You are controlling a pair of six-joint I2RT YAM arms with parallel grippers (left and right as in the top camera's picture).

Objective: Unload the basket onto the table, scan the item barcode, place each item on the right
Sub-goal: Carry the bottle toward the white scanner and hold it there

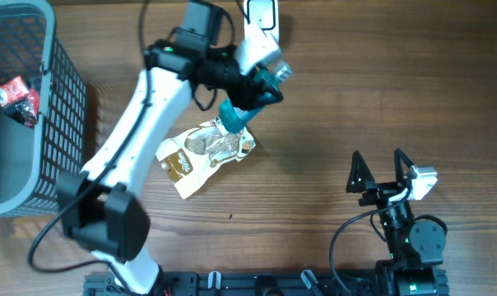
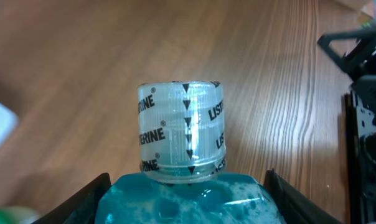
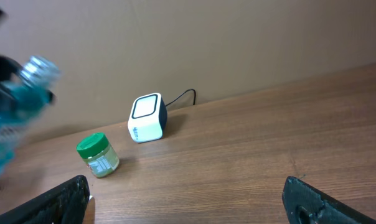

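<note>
My left gripper [image 1: 250, 92] is shut on a bottle of blue mouthwash [image 1: 267, 80], holding it in the air above the table. In the left wrist view the bottle [image 2: 188, 199] fills the space between the black fingers [image 2: 88, 196], and its clear ribbed cap [image 2: 182, 130] points away from the camera. No barcode shows in any view. The white scanner [image 1: 263, 12] stands at the far edge, just beyond the bottle's cap; it also shows in the right wrist view [image 3: 147, 117]. My right gripper [image 1: 378, 177] rests open and empty near the front right.
A tan snack pouch [image 1: 201, 152] lies on the table below the held bottle. A grey wire basket [image 1: 63, 107] at the left holds a red packet [image 1: 16, 97]. A small green-lidded jar [image 3: 98, 154] stands near the scanner.
</note>
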